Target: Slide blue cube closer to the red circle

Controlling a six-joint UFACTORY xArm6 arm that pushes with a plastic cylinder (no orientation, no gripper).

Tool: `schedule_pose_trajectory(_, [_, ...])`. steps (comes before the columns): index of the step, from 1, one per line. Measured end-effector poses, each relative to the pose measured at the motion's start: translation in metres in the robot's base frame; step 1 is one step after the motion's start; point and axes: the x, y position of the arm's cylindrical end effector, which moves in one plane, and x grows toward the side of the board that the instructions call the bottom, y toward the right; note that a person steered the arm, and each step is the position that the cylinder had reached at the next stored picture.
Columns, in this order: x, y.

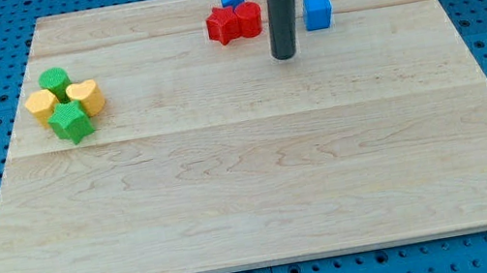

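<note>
My tip (285, 54), a bare dark rod with no claw to open or close, sits between the round red block (248, 18) and the blue cube (318, 11) at the wooden board's (251, 184) top. Approach phase, I reckon: the tip must swing round to the cube's right face, then push left.

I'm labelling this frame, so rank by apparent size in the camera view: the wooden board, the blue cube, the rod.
1. Wooden board, largest by far.
2. Rod, ending at my tip, between the red blocks and the cube.
3. Blue cube, smallest.
</note>
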Motion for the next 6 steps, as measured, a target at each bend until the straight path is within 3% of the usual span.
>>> schedule_pose_trajectory(2, [-0.012, 0.090])
schedule_pose_trajectory(6, [-0.082, 0.054])
